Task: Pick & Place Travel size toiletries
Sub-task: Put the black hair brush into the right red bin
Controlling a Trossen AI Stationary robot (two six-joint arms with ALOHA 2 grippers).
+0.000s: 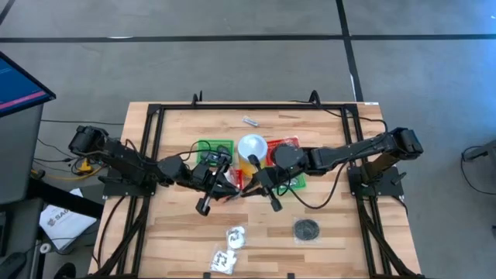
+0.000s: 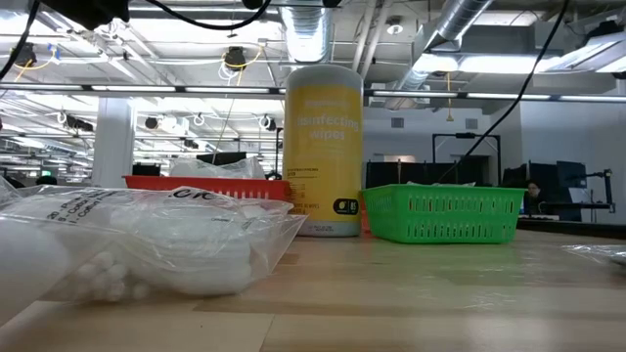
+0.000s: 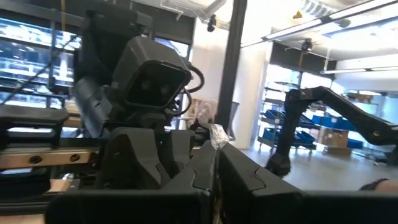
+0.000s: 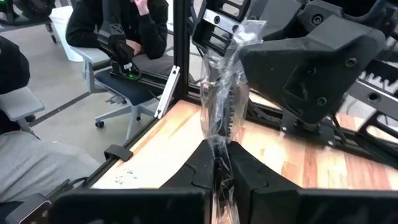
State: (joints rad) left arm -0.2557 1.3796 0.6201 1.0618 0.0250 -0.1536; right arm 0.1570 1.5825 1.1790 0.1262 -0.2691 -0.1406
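I am watching both arms meeting over the middle of the table, just in front of the green basket [image 1: 214, 149] and the red basket [image 1: 287, 145], with the yellow canister [image 1: 251, 149] standing between them. The right gripper [image 4: 219, 163] is clenching a clear bag [image 4: 221, 93] with something dark inside, and the bag is standing up out of the fingertips, twisted and crumpled. The left gripper [image 3: 216, 163] is pinching a small scrap of clear film [image 3: 218, 135] between closed tips; I cannot tell whether that is the same bag.

If both are gripping one bag, I am worrying that any pull apart is going to tear the plastic and spill the contents on the wood. The right hold is only on a thin fold, so a quick swing could let it slip out. The arms are also crowding each other and the canister, so a careless move could knock it over.

Other packets [image 1: 227, 249] and a dark round bag [image 1: 306, 229] are waiting near the front edge.
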